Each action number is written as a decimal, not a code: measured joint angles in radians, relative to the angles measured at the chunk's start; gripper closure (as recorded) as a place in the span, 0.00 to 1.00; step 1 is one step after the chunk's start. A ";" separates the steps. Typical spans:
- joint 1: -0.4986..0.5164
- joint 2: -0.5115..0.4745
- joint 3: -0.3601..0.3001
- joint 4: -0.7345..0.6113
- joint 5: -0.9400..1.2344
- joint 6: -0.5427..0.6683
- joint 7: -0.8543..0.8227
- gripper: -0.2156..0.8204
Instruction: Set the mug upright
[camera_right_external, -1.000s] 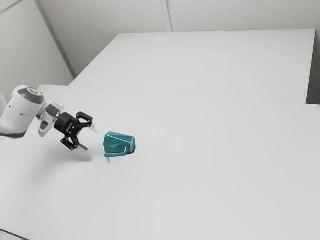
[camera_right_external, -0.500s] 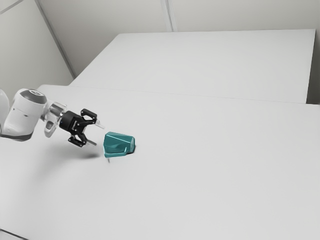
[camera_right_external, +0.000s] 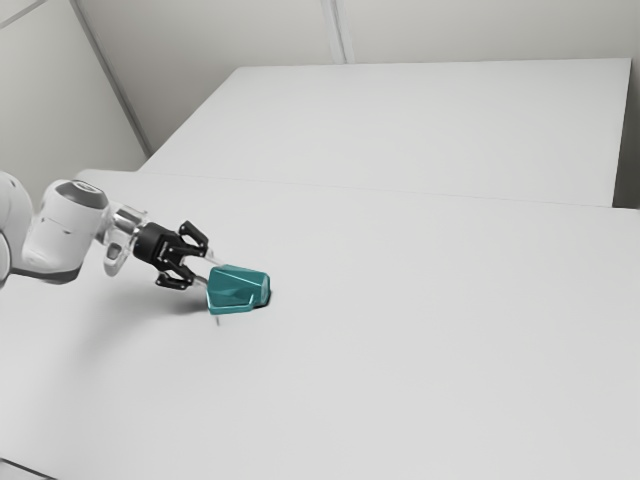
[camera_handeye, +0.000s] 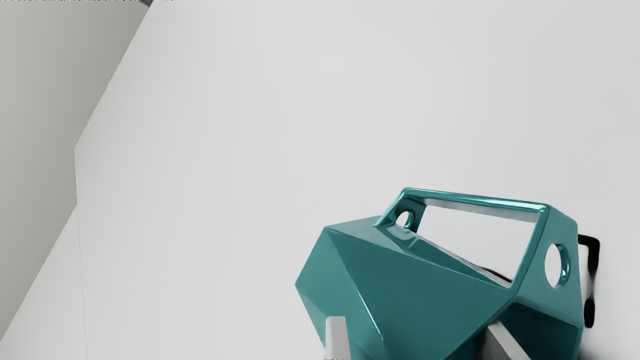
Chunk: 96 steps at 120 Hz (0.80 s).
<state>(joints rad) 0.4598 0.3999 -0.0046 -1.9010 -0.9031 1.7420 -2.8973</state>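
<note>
Table (camera_right_external: 400, 330): pale and flat; it bears the mug's weight, as far as the exterior view shows.

Arm (camera_right_external: 70, 230): enters from the exterior view's left and reaches low and slantwise. The low approach presumably suits a mug that lies down, since it brings the fingers in along its length.

Gripper (camera_right_external: 214, 272): at the mug's wider end. Its two fingers stand apart, with part of the mug between or just ahead of them. Contact on both sides is not shown, so no grip is recorded. Whether one fingertip has entered the mouth cannot be determined.

Mug (camera_right_external: 238, 288): teal, faceted, lying on its side on the table, directly before the gripper. The narrower end points to the exterior view's right. Not upright, so the required state is not met. The flat facets probably keep it from rolling, which should help a grasp.

Handle (camera_handeye: 475, 196): an angular loop standing out from the body, pierced by round holes. It is off to one side of the fingers, leaving the body as the likelier place to hold.

Fingers (camera_handeye: 338, 340): slim and grey, overlapping the mug in the wrist view. In my judgement, closing on the body or wall comes next, then a lift and a turn. Risk: smooth, sloping faces could let the mug slip or swivel during the turn.
</note>
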 joint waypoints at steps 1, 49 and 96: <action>-0.001 0.000 0.000 0.000 0.000 0.000 0.000 0.63; -0.010 0.008 -0.004 -0.002 -0.019 0.005 0.000 0.90; -0.013 0.004 -0.011 -0.001 -0.056 -0.001 0.000 0.97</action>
<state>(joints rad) 0.4472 0.4041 -0.0155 -1.9024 -0.9589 1.7414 -2.8972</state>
